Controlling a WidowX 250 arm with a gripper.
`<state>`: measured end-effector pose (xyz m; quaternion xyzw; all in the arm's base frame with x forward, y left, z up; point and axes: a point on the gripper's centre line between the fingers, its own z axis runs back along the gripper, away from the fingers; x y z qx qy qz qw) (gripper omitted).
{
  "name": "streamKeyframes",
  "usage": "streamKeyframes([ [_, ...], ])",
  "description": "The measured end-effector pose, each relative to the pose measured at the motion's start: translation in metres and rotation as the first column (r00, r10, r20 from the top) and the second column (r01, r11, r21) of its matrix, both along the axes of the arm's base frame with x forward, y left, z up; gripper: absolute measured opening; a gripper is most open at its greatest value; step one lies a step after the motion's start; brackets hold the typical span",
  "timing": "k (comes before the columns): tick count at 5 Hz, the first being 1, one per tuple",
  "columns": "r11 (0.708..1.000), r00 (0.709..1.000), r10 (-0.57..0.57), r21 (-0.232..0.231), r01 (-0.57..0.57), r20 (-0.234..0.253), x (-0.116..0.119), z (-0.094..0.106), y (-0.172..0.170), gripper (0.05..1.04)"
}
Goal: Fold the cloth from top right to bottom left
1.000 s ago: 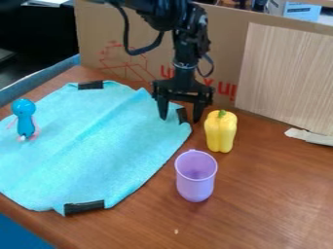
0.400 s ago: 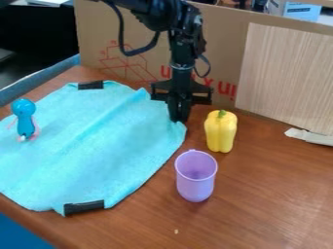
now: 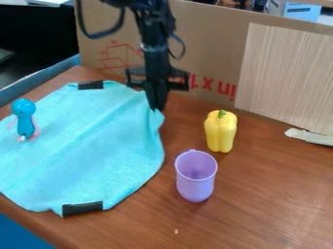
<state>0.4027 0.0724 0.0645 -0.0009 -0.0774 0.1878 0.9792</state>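
The light blue cloth (image 3: 84, 146) lies over the left half of the table, with black strips at its upper left and bottom edges. At its upper right corner hangs my gripper (image 3: 157, 108), shut on the cloth, whose edge bunches up slightly at the fingertips. The corner's tip is hidden between and behind the fingers.
On the cloth's left side is a blue figure (image 3: 25, 120) with pink limbs. A purple cup (image 3: 195, 176) stands right of the cloth, and a yellow pepper (image 3: 220, 131) is behind it. Cardboard (image 3: 208, 58) walls off the table's back.
The gripper was open around the cloth's upper right corner, then closed on it. It has since moved left and slightly up, drawing the corner away from the pepper.
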Motion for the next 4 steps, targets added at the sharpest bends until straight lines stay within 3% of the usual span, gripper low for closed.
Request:
streamKeyframes([
  [2,0.994,0.997,-0.029,-0.102,0.036,0.065,-0.026,0.045,0.037,0.055],
  [4,0.986,0.998,-0.021,-0.162,0.031,0.059,-0.066,0.061,0.086,0.055],
])
